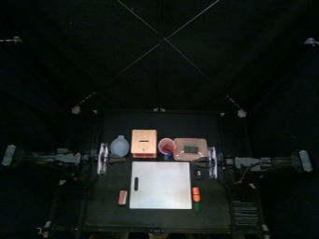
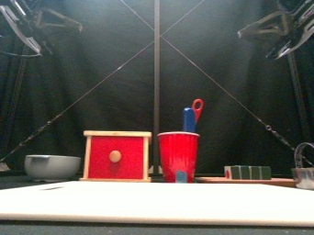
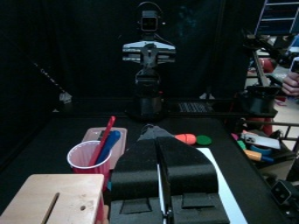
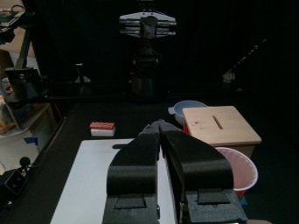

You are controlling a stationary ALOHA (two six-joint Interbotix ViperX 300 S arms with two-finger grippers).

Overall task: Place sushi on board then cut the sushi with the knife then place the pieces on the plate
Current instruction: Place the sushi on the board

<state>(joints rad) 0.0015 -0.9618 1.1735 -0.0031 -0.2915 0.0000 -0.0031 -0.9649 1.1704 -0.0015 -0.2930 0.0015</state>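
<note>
The dark green sushi roll (image 2: 249,172) lies on the pink tray (image 1: 191,141) at the back right, behind the white board (image 1: 162,184), which is bare. A red cup (image 2: 178,156) with a blue knife and a red knife (image 2: 196,111) stands beside the tray. My left gripper (image 1: 107,157) hangs shut at the board's left, holding nothing. My right gripper (image 1: 208,161) hangs shut at the board's right, also holding nothing. In the left wrist view the cup (image 3: 87,155) is close by the jaws; the sushi is only partly hidden there.
A wooden box with a red drawer front (image 2: 117,156) and a blue-grey bowl (image 1: 119,146) stand at the back left. A pink toy (image 1: 122,196) lies left of the board, an orange toy (image 1: 196,193) and a green toy (image 3: 204,138) right of it. A metal cutter (image 2: 304,171) sits far right.
</note>
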